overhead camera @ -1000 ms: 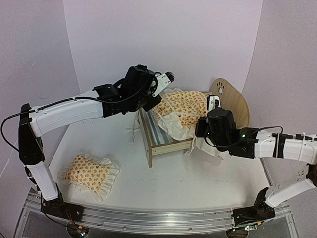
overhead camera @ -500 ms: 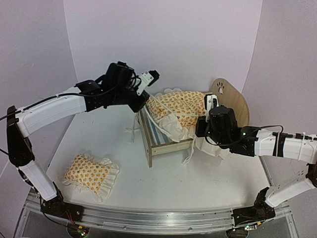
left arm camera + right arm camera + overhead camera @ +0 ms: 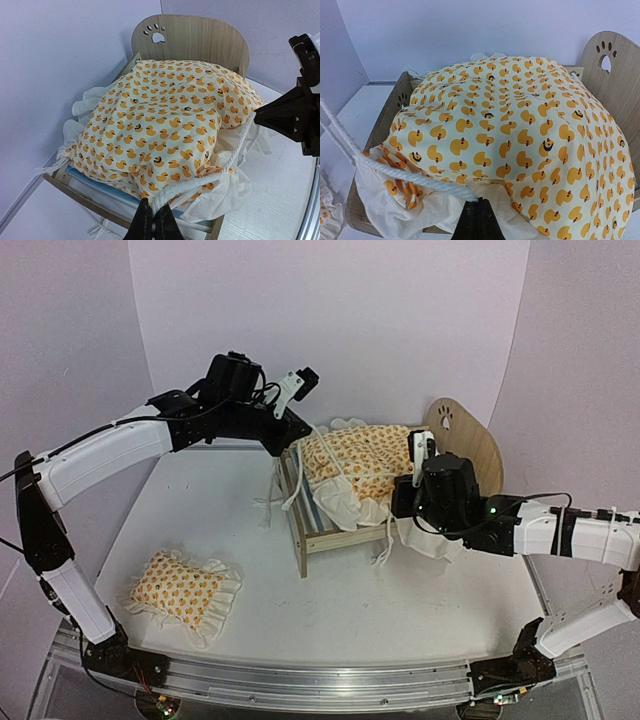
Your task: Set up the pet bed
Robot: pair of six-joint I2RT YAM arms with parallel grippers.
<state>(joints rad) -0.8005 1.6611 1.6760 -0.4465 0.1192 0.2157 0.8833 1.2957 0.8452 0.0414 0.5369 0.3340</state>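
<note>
Across the pet bed [image 3: 345, 537], standing mid-way back on the table [image 3: 400, 605], has spread the blanket [image 3: 360, 455] further toward the footboard [image 3: 298, 515] within the last second. Pinches the white cord [image 3: 200, 181] in the fully closed left gripper [image 3: 153, 222], drawn back past that footboard; pinches the white cord in the closed right gripper [image 3: 479, 210] too. Probably leaves only smoothing and the pillow [image 3: 185, 590].

White shells between black joints on the left arm [image 3: 110, 455] and right arm [image 3: 580, 535], thin black cables alongside; left claw [image 3: 152, 224] and right claw [image 3: 479, 220] taper to black tips.
</note>
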